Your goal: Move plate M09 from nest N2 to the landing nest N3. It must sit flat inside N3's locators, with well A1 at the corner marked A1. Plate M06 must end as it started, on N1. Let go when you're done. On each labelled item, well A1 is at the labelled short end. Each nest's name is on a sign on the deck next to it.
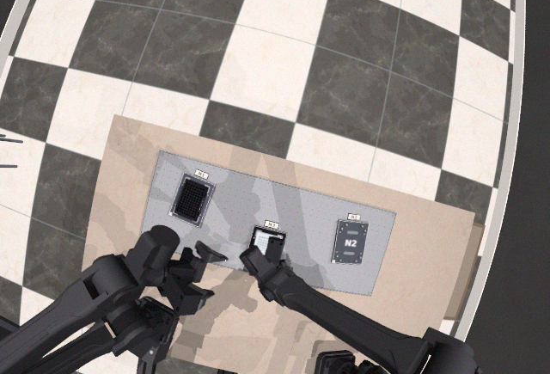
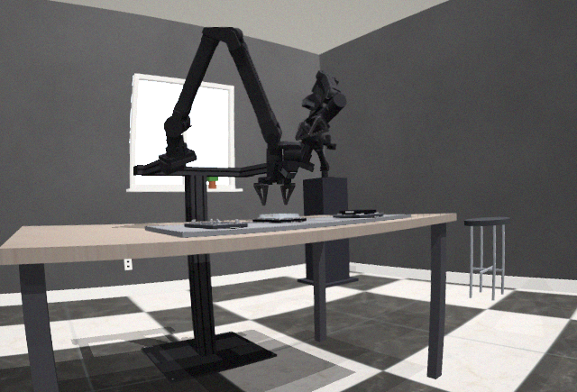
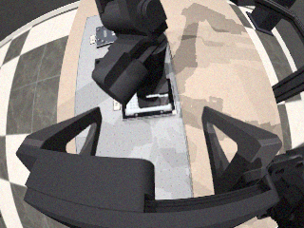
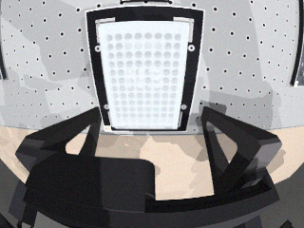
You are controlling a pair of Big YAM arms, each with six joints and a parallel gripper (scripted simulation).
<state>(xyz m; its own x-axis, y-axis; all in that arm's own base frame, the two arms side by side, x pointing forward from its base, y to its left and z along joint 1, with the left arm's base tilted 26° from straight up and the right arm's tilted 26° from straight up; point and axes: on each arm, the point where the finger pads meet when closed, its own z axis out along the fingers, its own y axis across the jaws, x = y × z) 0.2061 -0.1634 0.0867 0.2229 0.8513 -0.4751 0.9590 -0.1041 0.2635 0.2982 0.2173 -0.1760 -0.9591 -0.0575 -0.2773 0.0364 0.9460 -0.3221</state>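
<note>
A white well plate (image 1: 260,240) (image 2: 279,216) (image 3: 149,112) (image 4: 142,76) lies on the black nest N3 (image 1: 268,229) (image 4: 198,33), looking flat and between its corner locators. Its label and well A1 cannot be read. My right gripper (image 2: 275,203) (image 4: 151,112) is open and empty, above the plate and apart from it. My left gripper (image 1: 219,275) is open and empty, off to the N1 side of N3. The dark plate (image 1: 192,199) (image 2: 359,211) sits on nest N1. Nest N2 (image 1: 342,252) (image 2: 216,226) (image 3: 107,36) carries no plate.
The grey perforated deck (image 1: 310,210) (image 3: 166,166) lies on the wooden table (image 1: 240,316) (image 2: 140,244). The sign N3 (image 1: 271,224) stands at the nest's far side. The right arm (image 1: 346,312) reaches low across the near deck edge, close beside my left gripper.
</note>
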